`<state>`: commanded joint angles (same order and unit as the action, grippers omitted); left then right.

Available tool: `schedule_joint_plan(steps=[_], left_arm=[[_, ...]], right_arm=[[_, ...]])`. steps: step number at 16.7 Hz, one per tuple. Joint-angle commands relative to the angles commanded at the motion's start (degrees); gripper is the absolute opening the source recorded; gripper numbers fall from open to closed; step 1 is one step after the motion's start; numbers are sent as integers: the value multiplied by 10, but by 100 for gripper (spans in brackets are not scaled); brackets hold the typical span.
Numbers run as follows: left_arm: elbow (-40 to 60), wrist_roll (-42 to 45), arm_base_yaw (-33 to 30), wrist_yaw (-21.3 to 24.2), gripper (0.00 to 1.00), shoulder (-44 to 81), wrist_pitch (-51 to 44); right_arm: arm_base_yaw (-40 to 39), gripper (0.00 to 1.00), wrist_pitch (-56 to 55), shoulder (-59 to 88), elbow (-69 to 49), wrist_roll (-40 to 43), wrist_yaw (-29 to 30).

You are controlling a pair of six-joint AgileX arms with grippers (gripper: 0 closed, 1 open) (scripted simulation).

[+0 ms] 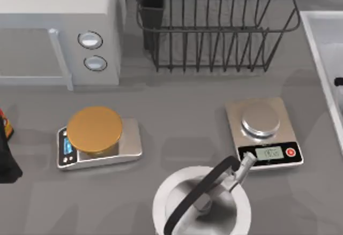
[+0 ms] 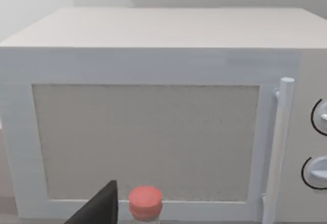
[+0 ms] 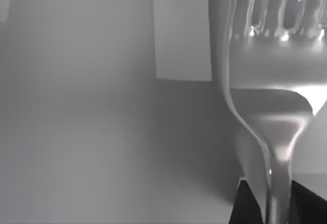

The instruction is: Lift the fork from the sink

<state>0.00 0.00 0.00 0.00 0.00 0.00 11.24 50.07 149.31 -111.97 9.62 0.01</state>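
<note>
The shiny silver fork stands close up in the right wrist view, tines away from the camera and its slim neck running down between two dark fingertips. My right gripper is shut on the fork's handle, with the pale grey sink wall behind it. From above, the sink lies at the table's right edge, and a small dark part of the right gripper shows inside it. My left arm is parked at the table's far left edge.
A white microwave stands at the back left and a black wire dish rack behind the middle. Two kitchen scales sit mid-table, and a pot with a black handle at the front. A red-capped bottle stands before the microwave.
</note>
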Motion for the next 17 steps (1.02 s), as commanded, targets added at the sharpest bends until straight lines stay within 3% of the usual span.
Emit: schedule_joint_plan(steps=[4, 11, 17], left_arm=[[0, 0, 0, 0, 100, 0, 0], [0, 0, 0, 0, 100, 0, 0], [0, 0, 0, 0, 100, 0, 0]], right_arm=[[0, 0, 42, -9, -37, 1, 0], [1, 0, 250, -65, -176, 2, -1], [0, 0, 277, -77, -199, 1, -1]])
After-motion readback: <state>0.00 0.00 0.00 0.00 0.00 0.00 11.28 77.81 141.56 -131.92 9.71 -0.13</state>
